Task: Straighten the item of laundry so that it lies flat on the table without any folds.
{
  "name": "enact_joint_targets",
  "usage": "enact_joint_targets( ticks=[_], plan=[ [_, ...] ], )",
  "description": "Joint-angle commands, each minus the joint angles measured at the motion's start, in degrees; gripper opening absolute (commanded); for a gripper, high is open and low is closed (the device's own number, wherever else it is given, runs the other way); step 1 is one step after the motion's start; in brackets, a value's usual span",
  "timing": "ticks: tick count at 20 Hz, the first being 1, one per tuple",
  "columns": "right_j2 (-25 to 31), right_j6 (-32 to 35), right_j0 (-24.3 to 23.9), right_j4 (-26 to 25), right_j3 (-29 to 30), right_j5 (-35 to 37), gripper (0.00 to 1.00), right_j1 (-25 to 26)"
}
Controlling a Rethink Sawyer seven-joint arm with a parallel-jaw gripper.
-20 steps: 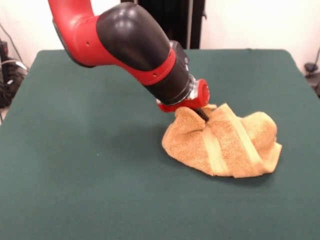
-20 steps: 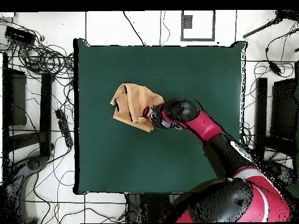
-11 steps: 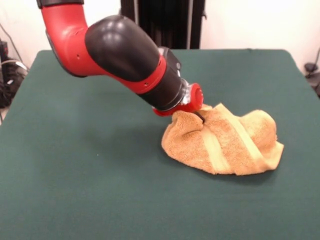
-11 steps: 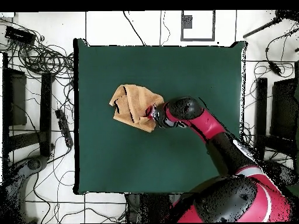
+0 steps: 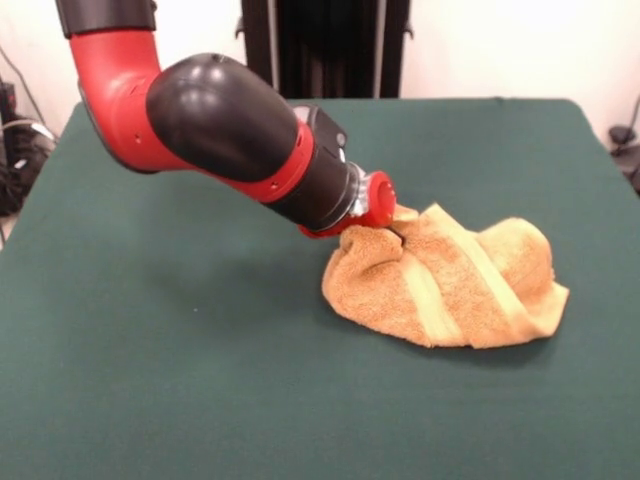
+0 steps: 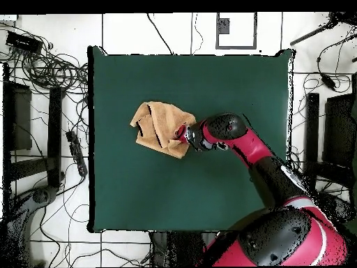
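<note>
You are working the tool [image 5: 398, 228] into the bunched towel [image 5: 450, 285]; its grip cannot be told; next, draw an edge outward.

White tiled floor [image 6: 63, 230] (cables [image 6: 49, 66] strewn), pale wall [image 5: 500, 45].

Sawyer arm [image 5: 200, 120]: glossy red shell, bulbous black joint cover, red ring bands, black wrist, red end flange.

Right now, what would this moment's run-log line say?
towel: bunched, folded, not flat | gripper: buried in towel's edge, grip state unclear | table: towel toward one side | task: incomplete
</note>
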Motion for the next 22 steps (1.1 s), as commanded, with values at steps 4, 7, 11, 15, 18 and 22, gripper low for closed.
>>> enact_joint_targets(
  ticks=[4,7,11,15,18,22],
  plan=[
    [0.9,-9.6,-1.1,-8.8,-6.6,2.9,0.00,3.5],
    [1.1,-9.9,-1.4,-10.1,-7.0,2.8,0.00,3.6],
    [1.1,-10.4,-1.5,-12.0,-8.1,4.1,0.00,3.0],
    [1.7,-10.1,-2.2,-12.9,-8.6,4.7,0.00,3.2],
    [2.4,-9.9,-2.6,-13.3,-9.0,5.3,0.00,3.4],
    [2.9,-9.7,-2.8,-13.7,-9.4,6.1,0.00,3.4]
  ],
)
